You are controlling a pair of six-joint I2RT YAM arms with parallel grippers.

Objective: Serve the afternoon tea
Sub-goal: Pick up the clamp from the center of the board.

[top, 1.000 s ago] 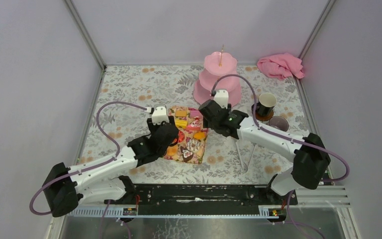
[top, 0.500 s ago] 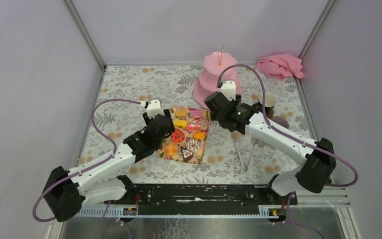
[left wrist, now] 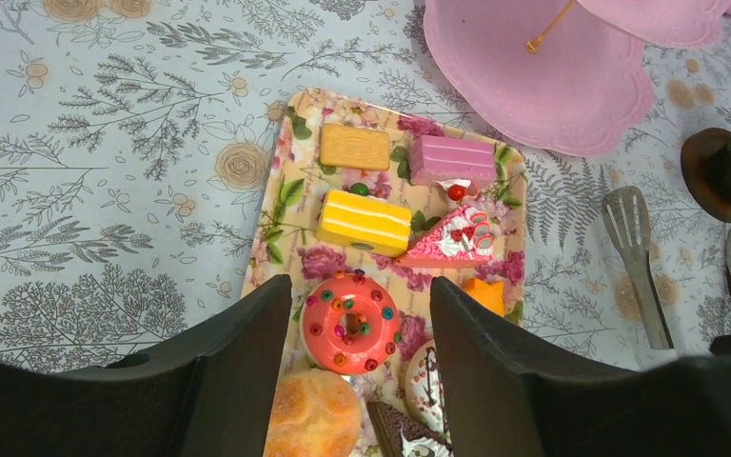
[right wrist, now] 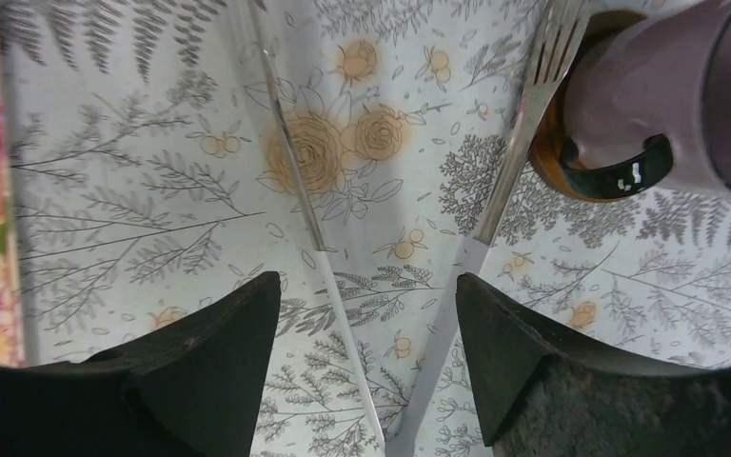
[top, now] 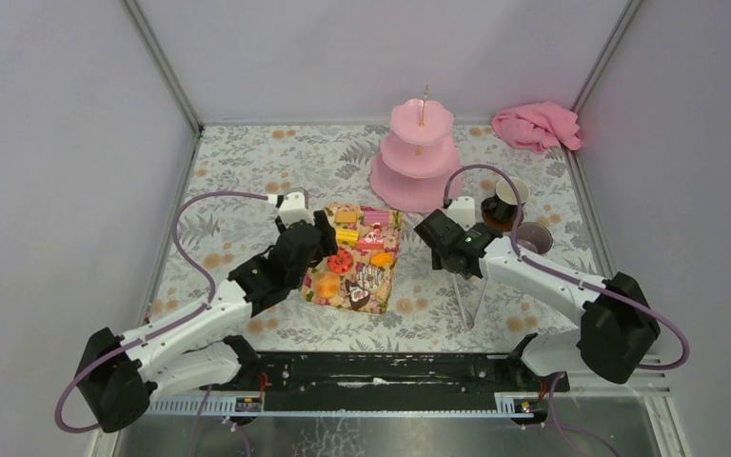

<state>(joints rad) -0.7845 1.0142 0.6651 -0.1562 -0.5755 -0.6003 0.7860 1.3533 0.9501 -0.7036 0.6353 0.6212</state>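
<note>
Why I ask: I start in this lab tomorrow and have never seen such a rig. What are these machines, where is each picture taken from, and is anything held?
Two robot arms are bolted at the table's near edge, each ending in a two-finger gripper. The wide picture comes from a fixed camera above and behind them; the other two come from cameras on the wrists, so the dark shapes at the bottom are each arm's own fingers. On the table lie a tray of toy cakes, a pink stand, tongs, a black mug, a grey mug and a cloth. The left gripper hangs open over a red doughnut; the right gripper hangs open over the tongs. Nothing is held.
</note>
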